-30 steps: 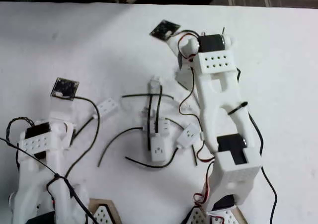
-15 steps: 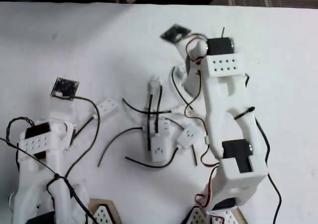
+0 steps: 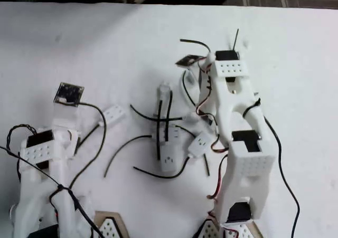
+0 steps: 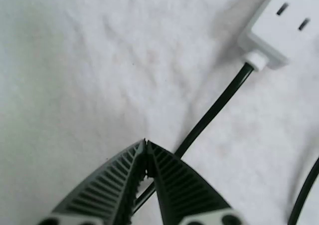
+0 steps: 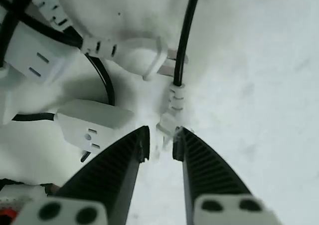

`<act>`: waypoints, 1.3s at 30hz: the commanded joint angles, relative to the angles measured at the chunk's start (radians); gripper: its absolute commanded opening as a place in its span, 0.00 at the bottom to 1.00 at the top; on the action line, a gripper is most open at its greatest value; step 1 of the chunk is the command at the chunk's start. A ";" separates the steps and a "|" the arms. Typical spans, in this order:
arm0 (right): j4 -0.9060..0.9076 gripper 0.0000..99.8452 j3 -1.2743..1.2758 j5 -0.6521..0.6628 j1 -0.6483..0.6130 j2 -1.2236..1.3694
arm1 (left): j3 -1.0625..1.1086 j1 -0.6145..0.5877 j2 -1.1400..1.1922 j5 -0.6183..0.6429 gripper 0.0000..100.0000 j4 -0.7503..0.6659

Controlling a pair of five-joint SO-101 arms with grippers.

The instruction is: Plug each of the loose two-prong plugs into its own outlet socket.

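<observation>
White table (image 3: 79, 43), high view: both arms come up from its 6 o'clock edge.
Left arm (image 3: 45, 153): stands at 8 o'clock, wrist pointing toward 12.
Right arm (image 3: 237, 116): stands at 4 o'clock and stretches toward 12, alongside the sockets in the middle.
Left socket (image 3: 113, 114): lies at 9 o'clock of the middle group, apart from it. Its black cord (image 3: 97, 135) curls back toward the left arm.
Middle socket (image 3: 169, 161): lies face up at the table's centre, with dark cords crossing just above it.
Right socket (image 3: 201, 143): lies at 3 o'clock of the middle socket, close against the right arm.
White cord end (image 3: 165, 93): lies at 12 o'clock of the middle socket; too small to tell plug from socket.

Left gripper (image 4: 146, 157), left wrist view: tips pressed together. The black cord runs beneath them; whether it is pinched I cannot tell.
Left socket, same view: two slots showing, well ahead of the tips, joined to them by that cord.

Right gripper (image 5: 160, 142), right wrist view: jaws spread.
Ribbed plug end (image 5: 172, 110): white, on a dark cord, sitting just at the gap between the tips; contact I cannot tell.
Two-prong plug (image 5: 134, 50): lies loose just beyond, its bare prongs reaching the ribbed plug end's cord.
Near socket (image 5: 92, 127): lies beside one finger.
Slotted socket (image 5: 35, 60): lies farther off among the cords.
</observation>
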 commanded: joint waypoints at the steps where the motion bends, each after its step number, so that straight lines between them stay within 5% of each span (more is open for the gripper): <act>1: -0.008 0.09 -0.023 0.011 0.044 -0.007 | 0.002 -0.002 -0.024 0.008 0.02 -0.015; 18: -0.051 0.14 -0.029 0.008 0.036 0.128 | 0.002 -0.004 -0.024 0.008 0.02 -0.015; 25: -0.044 0.02 -0.052 0.011 0.024 0.136 | 0.002 -0.004 -0.024 0.008 0.02 -0.015; 35: 0.044 0.02 -0.189 0.041 0.051 0.145 | 0.003 -0.004 -0.024 0.008 0.02 -0.015; 39: 0.044 0.09 -0.173 0.061 0.035 0.189 | 0.003 -0.004 -0.024 0.008 0.02 -0.015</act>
